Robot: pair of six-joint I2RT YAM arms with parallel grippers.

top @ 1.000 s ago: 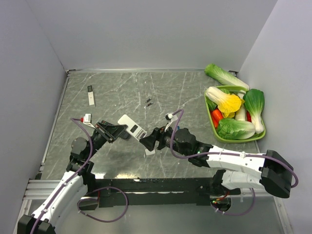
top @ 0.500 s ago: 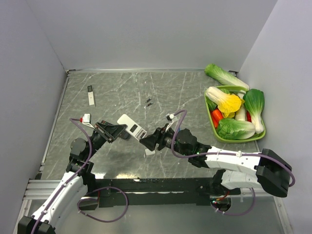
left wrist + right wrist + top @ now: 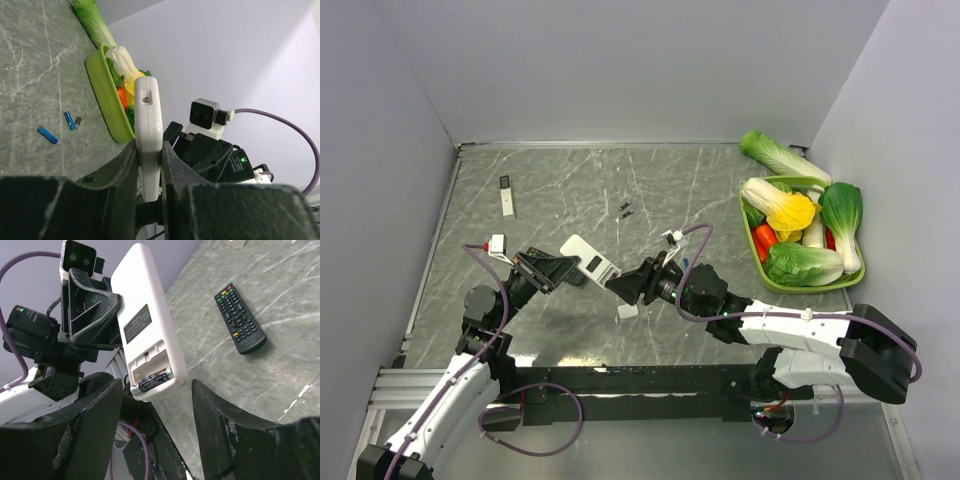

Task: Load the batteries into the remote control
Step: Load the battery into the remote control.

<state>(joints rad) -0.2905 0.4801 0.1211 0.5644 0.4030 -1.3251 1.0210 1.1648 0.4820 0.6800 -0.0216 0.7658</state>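
Remote control (image 3: 145, 325) held aloft, compartment bared.
Left gripper (image 3: 149, 150) clamps its sides to steady it; right gripper (image 3: 154, 390) has its jaws apart, astride the end where one battery (image 3: 152, 380) sits.

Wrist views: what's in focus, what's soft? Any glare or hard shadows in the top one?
Left wrist: own fingers a dark blur, white remote and loose batteries fairly sharp. Right wrist: fingers soft, the remote's label and the loaded battery crisp. Top external: even light but for bright glare at the table's front edge, only a soft shadow on the table under the arms.
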